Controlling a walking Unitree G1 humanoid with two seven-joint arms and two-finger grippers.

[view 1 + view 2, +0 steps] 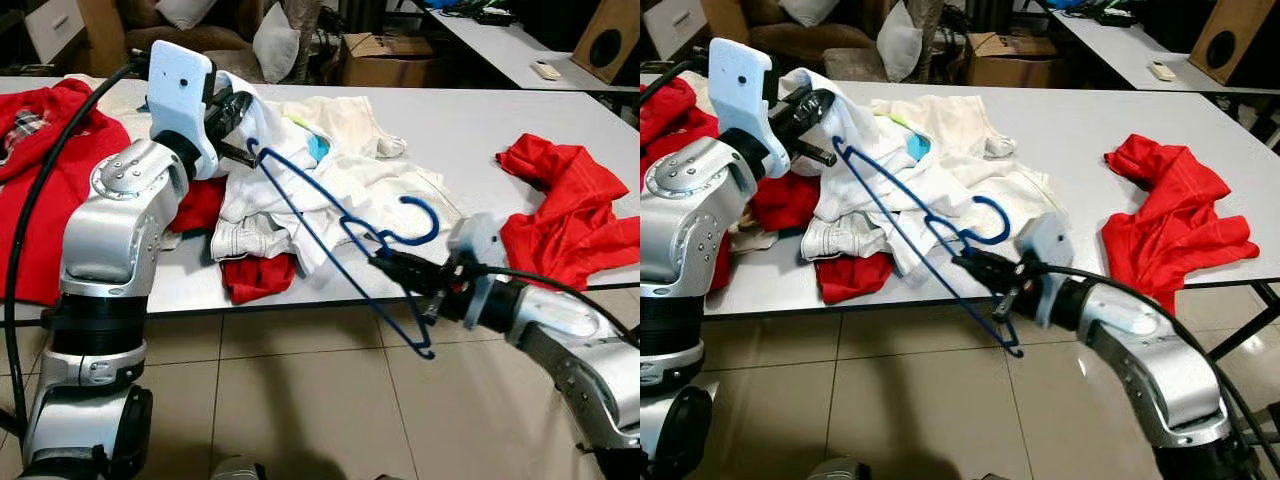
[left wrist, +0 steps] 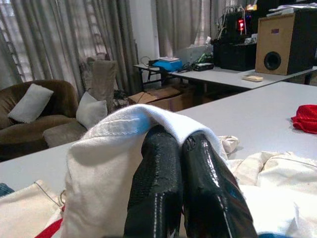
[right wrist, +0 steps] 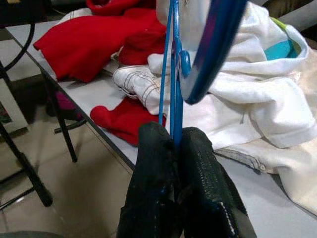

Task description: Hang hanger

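A blue wire hanger point(image 1: 330, 225) hangs tilted over the white table's front edge. My right gripper point(image 1: 385, 262) is shut on it just below its hook; the right wrist view shows the wire pinched between the black fingers point(image 3: 153, 148). Its upper end is in front of a white T-shirt point(image 1: 330, 185) lying crumpled on the table. My left gripper point(image 1: 235, 105) is shut on a fold of that shirt, lifted above the table. In the left wrist view the white cloth point(image 2: 114, 148) drapes over the closed fingertips point(image 2: 158, 144).
Red garments lie at the table's left point(image 1: 40, 130), under the white shirt point(image 1: 255, 275) and at the right point(image 1: 565, 215). The white table point(image 1: 470, 120) runs across the view, tiled floor point(image 1: 300, 400) in front. A sofa, cardboard box point(image 1: 385, 55) and another desk stand behind.
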